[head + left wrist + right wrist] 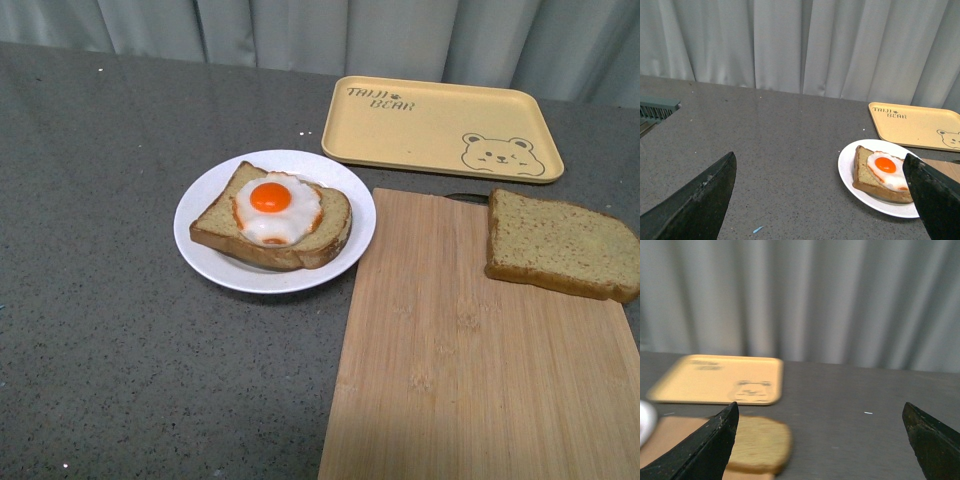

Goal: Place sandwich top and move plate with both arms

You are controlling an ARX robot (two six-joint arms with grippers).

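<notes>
The sandwich top (562, 245), a plain brown bread slice, lies at the far right corner of the wooden cutting board (470, 370). The white plate (205, 230) holds a bread slice with a fried egg (272, 208) on it. Neither arm shows in the front view. My left gripper (820, 170) is open above the grey table, the plate (849, 170) beside one fingertip. My right gripper (820, 412) is open over bare table, with the sandwich top (760, 445) blurred near one fingertip (715, 440).
A yellow rectangular tray with a bear drawing (440, 128) stands behind the plate and board. Grey curtains close off the back. A grey vent-like object (657, 109) shows at the table's edge in the left wrist view.
</notes>
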